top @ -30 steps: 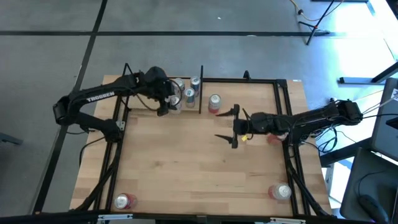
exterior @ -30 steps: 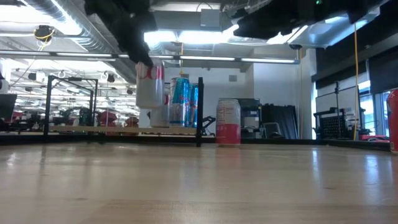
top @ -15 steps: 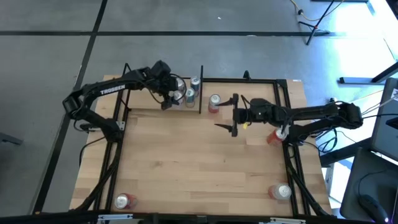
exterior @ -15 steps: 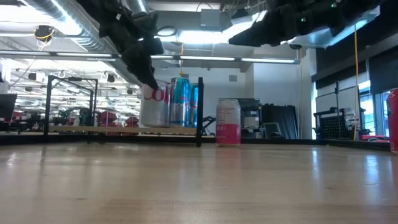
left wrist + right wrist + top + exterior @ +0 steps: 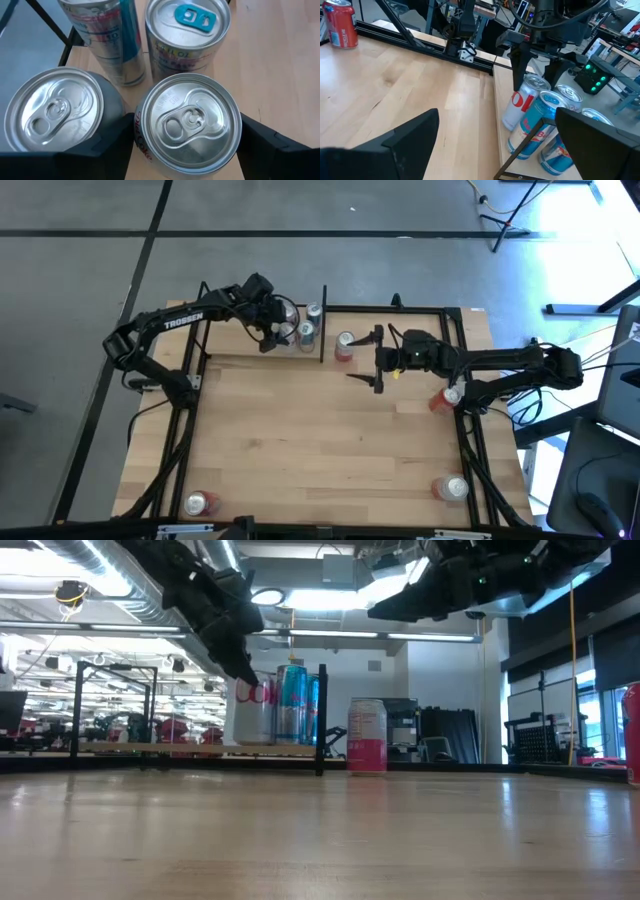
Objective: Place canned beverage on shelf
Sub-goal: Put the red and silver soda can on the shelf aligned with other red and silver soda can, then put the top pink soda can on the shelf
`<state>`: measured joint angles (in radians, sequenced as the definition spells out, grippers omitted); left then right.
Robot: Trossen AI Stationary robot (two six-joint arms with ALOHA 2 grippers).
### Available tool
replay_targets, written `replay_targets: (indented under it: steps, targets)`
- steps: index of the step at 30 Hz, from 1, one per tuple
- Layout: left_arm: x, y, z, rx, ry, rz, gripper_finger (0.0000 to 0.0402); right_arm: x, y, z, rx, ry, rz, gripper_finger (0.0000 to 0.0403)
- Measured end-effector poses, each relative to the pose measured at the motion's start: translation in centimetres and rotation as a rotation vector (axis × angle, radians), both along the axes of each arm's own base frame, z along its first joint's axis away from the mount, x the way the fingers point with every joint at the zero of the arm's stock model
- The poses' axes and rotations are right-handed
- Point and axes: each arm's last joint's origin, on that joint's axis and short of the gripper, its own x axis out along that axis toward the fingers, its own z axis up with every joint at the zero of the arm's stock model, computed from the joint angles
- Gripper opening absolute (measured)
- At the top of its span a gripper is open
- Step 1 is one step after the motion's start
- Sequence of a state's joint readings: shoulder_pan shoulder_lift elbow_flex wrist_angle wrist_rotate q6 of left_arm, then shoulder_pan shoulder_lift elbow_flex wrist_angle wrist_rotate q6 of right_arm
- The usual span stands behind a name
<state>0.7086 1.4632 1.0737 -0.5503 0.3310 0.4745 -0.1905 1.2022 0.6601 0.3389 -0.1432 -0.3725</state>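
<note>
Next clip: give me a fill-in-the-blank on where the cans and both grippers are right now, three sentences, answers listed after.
1. The left gripper is opening around a silver-topped can standing on the light-wood plank ____.
2. The right gripper, fingers spread, holds ____.
3. The pink-and-white can near the right gripper stands on the wooden ____, outside the black rod frame.

Missing words: shelf; nothing; tabletop

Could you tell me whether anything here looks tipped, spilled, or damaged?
Nothing stands out. The silver can at the left end effector stands upright on the shelf beside three other upright cans; no spill or dent shows. The right end effector hovers open near the pink can.
</note>
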Motion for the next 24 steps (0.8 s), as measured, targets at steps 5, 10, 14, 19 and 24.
replay_targets:
  steps: [5, 10, 14, 19, 24]
  targets:
    - [0.0, -0.1, 0.0, 0.01, 0.007, 0.002, 0.0301, 0.0, 0.0, 0.0, 0.003, 0.004, -0.001, 0.0386]
    - [0.0, -0.2, 0.0, 0.01, 0.012, 0.002, 0.0323, 0.0, 0.0, -0.1, 0.007, 0.006, -0.001, 0.0386]
    - [0.3, -0.2, 0.8, 0.037, 0.014, 0.007, 0.0326, 0.0, 0.0, -0.1, 0.008, 0.006, -0.001, 0.0386]
    - [0.8, -0.3, 2.0, 0.1, 0.018, 0.036, 0.0327, 0.0, 0.0, -0.1, 0.01, 0.01, -0.001, 0.0386]
    - [1.2, -0.7, 3.8, 0.114, 0.031, 0.048, 0.0327, 0.0, 0.0, -0.2, 0.012, 0.022, -0.001, 0.0386]
